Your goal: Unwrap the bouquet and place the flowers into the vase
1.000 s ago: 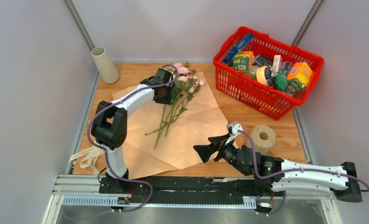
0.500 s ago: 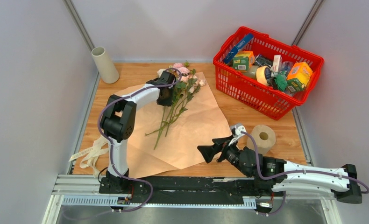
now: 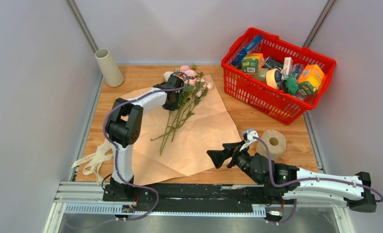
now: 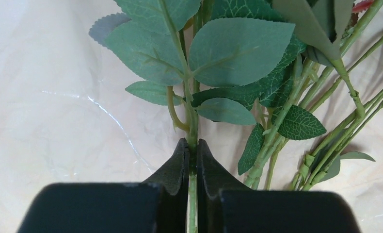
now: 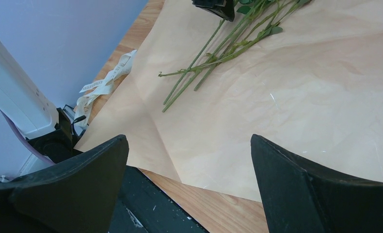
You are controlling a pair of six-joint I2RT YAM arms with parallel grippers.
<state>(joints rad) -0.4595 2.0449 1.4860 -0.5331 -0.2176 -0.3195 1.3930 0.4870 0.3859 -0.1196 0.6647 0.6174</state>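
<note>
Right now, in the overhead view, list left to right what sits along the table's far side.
From the left: tall off-white cylinder vase → pink and cream roses with green stems → red plastic basket full of packaged goods.

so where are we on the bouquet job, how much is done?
Done: paper spread flat, ribbon lying off it at the near-left edge. In hand: left gripper shut on one stem; right gripper open, holding nothing. Left: all flowers lie on the paper; the vase in the far-left corner has none in it.
</note>
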